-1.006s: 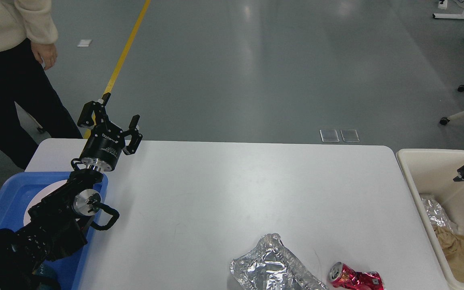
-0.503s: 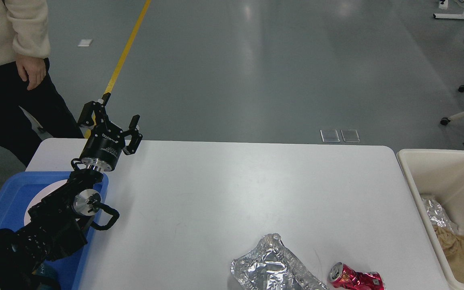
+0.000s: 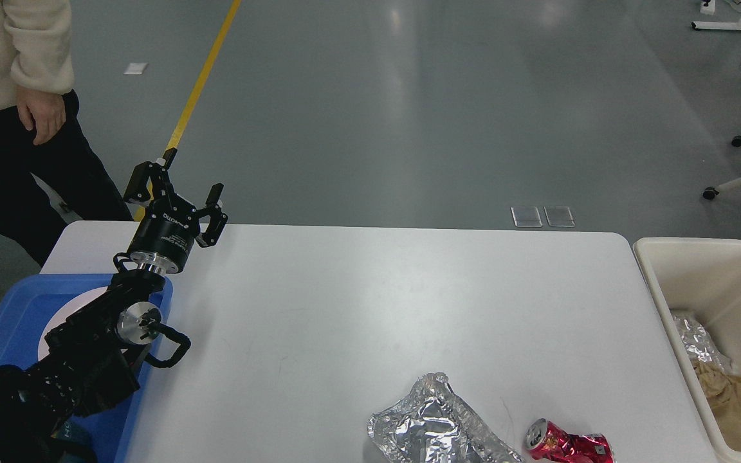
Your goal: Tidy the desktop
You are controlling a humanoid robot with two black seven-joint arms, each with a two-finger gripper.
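The desktop (image 3: 357, 308) is a wide white tabletop with rounded corners. Near its front edge lie a crumpled silver foil wrapper (image 3: 438, 427) and, just right of it, a crushed red can (image 3: 567, 442). My left gripper (image 3: 177, 186) is raised over the desktop's far left corner, open, with nothing between its fingers. It is far from both pieces of rubbish. My right gripper is out of view.
A blue tray (image 3: 4, 321) holding a white plate (image 3: 65, 308) sits at the left edge, partly under my left arm. A cream bin (image 3: 698, 254) stands off the right end with foil and brown paper inside. A person (image 3: 4, 116) stands at the far left.
My right gripper, seen over the cream bin a second ago, rose and has left the view at the right edge. The person's hand has shifted lower and left. My left arm is unmoved.
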